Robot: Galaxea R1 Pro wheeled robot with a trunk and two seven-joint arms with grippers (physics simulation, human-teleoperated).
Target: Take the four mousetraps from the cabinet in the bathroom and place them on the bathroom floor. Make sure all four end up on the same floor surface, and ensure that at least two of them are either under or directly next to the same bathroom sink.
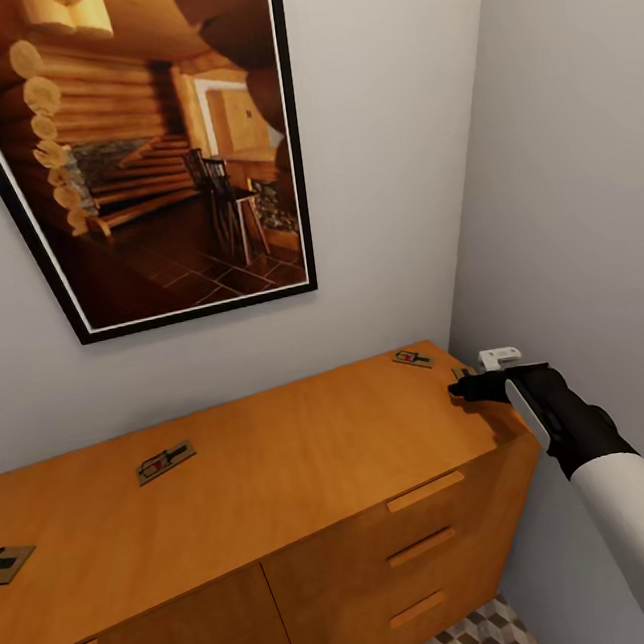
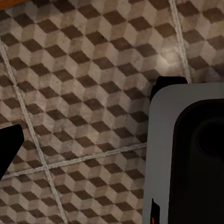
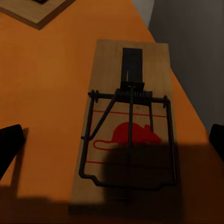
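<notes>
Flat tan wooden mousetrap (image 3: 128, 126) with black wire spring and red mouse print, lying at right end of orange-brown wooden cabinet (image 1: 282, 488). Right end effector (image 3: 112, 140) open just above it, fingers either side. Three more traps across top. Grey walls; framed log-cabin picture (image 1: 139, 143). Left end effector's state unclear over cube-patterned floor tiles (image 2: 84, 93).

framed picture (image 1: 150, 152): black frame, log-cabin interior with stairs and chairs, hung straight | wall (image 1: 382, 153): pale grey, meets side wall (image 1: 587, 179) at corner

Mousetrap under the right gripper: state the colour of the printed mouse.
Red, on the mousetrap; clearest in the right wrist view.
</notes>
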